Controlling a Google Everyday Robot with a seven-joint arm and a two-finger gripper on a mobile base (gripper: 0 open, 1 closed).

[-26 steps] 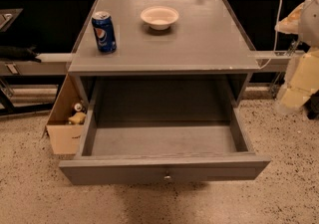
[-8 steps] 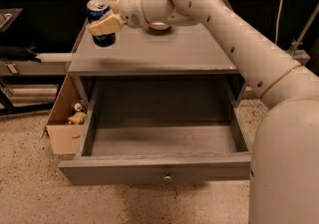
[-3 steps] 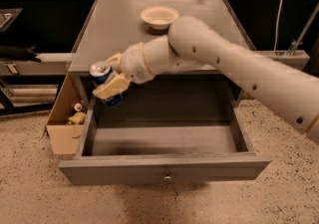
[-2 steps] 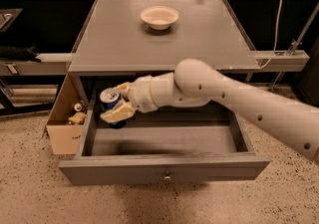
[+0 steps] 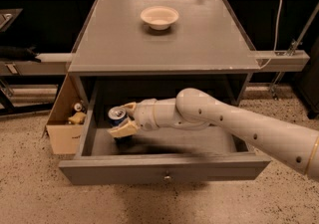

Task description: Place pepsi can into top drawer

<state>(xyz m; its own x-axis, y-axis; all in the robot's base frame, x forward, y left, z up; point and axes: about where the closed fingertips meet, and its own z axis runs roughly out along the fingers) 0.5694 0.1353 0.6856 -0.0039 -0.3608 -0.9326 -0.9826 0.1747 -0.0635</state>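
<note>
The pepsi can (image 5: 116, 116) is a small blue can with a silver top, tilted inside the left part of the open top drawer (image 5: 164, 167). My gripper (image 5: 124, 119) is opening around the can, with cream fingers (image 5: 123, 129) above and below it. The white arm reaches in from the right across the drawer. The drawer is pulled fully out; its front panel has a small round knob (image 5: 167, 176). I cannot tell if the can touches the drawer floor.
A shallow cream bowl (image 5: 159, 17) stands on the grey table top (image 5: 199, 44). A cardboard box (image 5: 66, 118) with small items stands on the floor left of the drawer. Dark shelving lies on both sides.
The can was taken from the table top's left side, carried down past the table's front edge, and now sits lower, inside the drawer's left part.
</note>
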